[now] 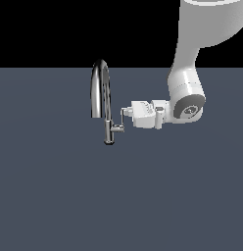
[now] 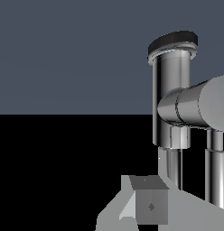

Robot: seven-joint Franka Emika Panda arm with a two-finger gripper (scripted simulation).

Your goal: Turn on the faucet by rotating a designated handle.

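Reaching in sideways from the exterior view's right, my pincer (image 1: 125,113) sits right at the upright rod of the handle (image 1: 121,122), level with it and pointing toward the tap. Whether my fingers are spread or pressed together I cannot tell; the exterior view shows only a small pale tip against the rod, and the wrist view shows one finger (image 2: 147,205) close beside the chrome without showing the gap. I also cannot say if I am touching the rod or just beside it.

The handle is a short stub sticking out from the stem toward the exterior view's right, with a thin rod rising from its end. The faucet (image 1: 100,93) stands on the grey floor (image 1: 55,196), its high arch curving over toward the exterior view's left.

My worry: the rod is thin and slick, so a push off its centre would likely slide past it, or I could catch the stem and jam instead of turning the lever.
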